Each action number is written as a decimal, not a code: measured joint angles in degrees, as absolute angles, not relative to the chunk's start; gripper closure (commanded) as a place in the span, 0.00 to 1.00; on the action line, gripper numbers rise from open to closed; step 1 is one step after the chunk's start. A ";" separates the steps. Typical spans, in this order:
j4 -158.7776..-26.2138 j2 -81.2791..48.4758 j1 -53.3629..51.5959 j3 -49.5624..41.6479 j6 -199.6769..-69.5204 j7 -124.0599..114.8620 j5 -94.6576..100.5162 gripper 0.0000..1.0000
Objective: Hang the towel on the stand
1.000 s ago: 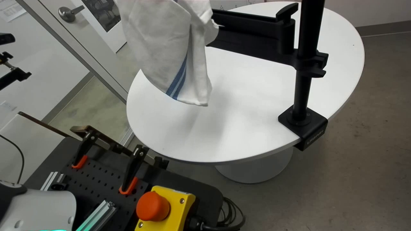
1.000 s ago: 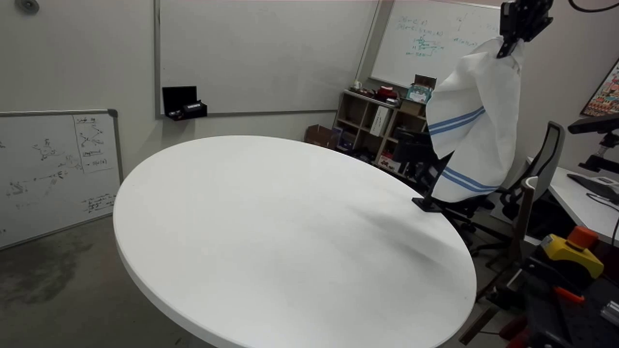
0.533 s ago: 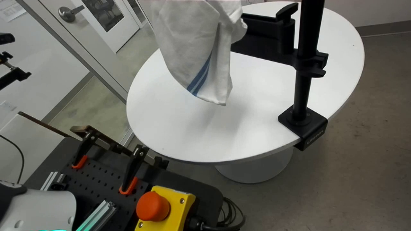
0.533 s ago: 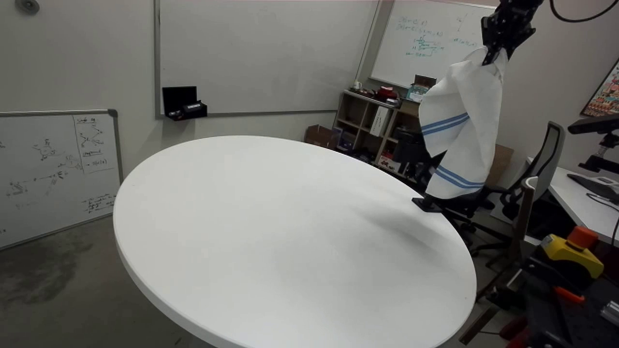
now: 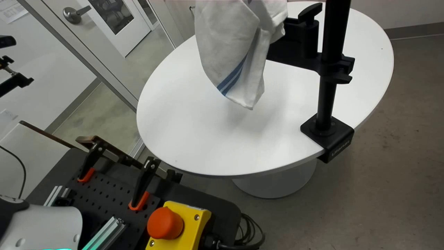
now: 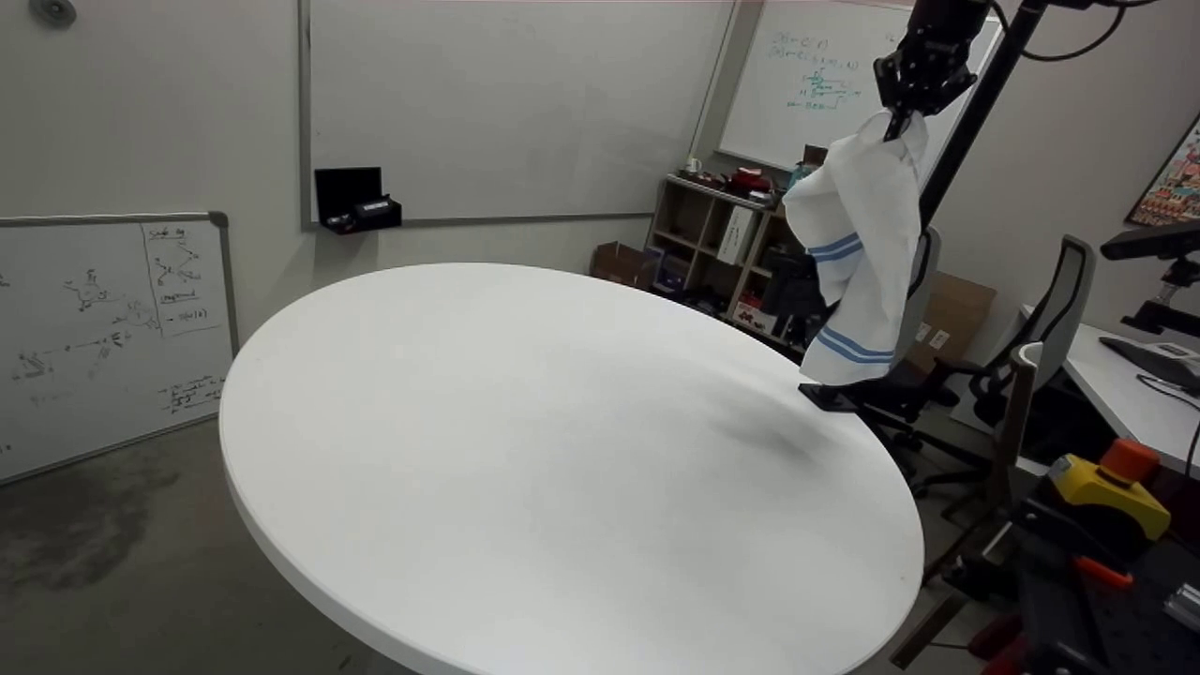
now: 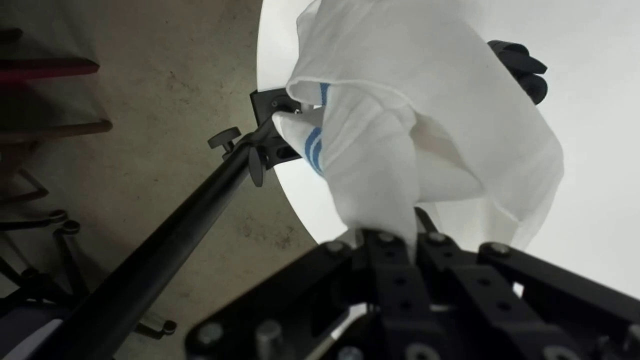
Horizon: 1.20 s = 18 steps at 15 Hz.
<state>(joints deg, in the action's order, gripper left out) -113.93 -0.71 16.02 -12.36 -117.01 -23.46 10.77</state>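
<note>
A white towel with blue stripes hangs in loose folds in both exterior views (image 5: 230,41) (image 6: 858,253). My gripper (image 6: 897,127) is shut on its top edge; the jaws also close on cloth in the wrist view (image 7: 412,232). The black stand has an upright pole (image 5: 333,34) and a sideways arm (image 5: 295,52). Its clamp base (image 5: 327,135) grips the table edge. In an exterior view the towel covers the arm's outer part; I cannot tell whether they touch. In the wrist view the pole (image 7: 175,220) runs left of the towel (image 7: 425,75), and an arm end (image 7: 522,70) shows beyond it.
The round white table (image 5: 215,139) lies under the towel. A black bench (image 5: 114,187) with clamps and a yellow emergency-stop box (image 5: 185,222) stands near it. Chairs (image 6: 1050,300) and a shelf (image 6: 712,234) stand behind the table. A cable (image 6: 1078,52) hangs near the pole's top.
The gripped towel has moved toward the pole, rightward in one exterior view and leftward in the other, where the gripper is also lower. The towel now covers more of the stand's arm.
</note>
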 measured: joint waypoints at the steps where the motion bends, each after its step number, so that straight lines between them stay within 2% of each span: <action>1: -113.11 -1.93 15.94 -12.36 -116.99 -23.89 10.78 0.99; 2: -112.35 -3.10 15.83 -12.36 -116.94 -24.28 10.81 0.71; 3: -111.65 -4.24 15.71 -12.36 -116.88 -24.69 10.82 0.70; 12: -107.42 -9.97 14.34 -12.39 -116.22 -26.64 10.87 0.05; 14: -106.93 -10.42 14.09 -12.41 -116.06 -26.74 10.87 0.00; 18: -106.19 -10.69 13.69 -12.41 -115.82 -26.75 10.87 0.00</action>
<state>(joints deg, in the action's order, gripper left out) -106.19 -10.69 13.69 -12.41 -115.82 -26.75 10.87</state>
